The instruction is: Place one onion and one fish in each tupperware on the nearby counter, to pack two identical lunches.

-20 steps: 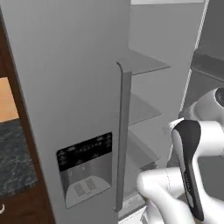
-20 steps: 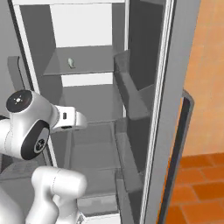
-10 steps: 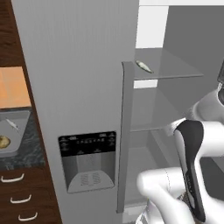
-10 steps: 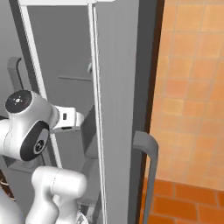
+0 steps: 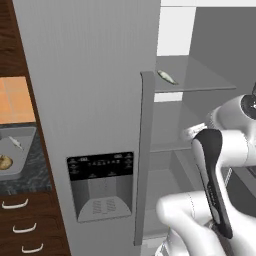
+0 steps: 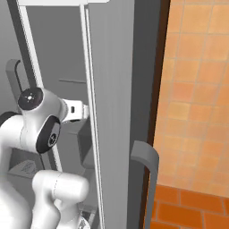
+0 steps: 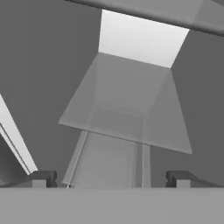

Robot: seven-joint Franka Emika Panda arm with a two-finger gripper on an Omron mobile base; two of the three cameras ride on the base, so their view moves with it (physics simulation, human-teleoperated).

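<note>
From here I count two fish: one [image 5: 167,76] on the fridge's glass shelf [image 5: 200,80], one [image 5: 16,143] in the single grey tupperware [image 5: 22,165] on the surface [image 5: 27,181]. One onion [image 5: 4,162] sits with it. Three drawer handles [image 5: 14,204] show below.

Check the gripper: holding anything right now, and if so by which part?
Nothing is held. The gripper is open, its fingertips wide apart with only the bare fridge shelf beyond them.
</note>
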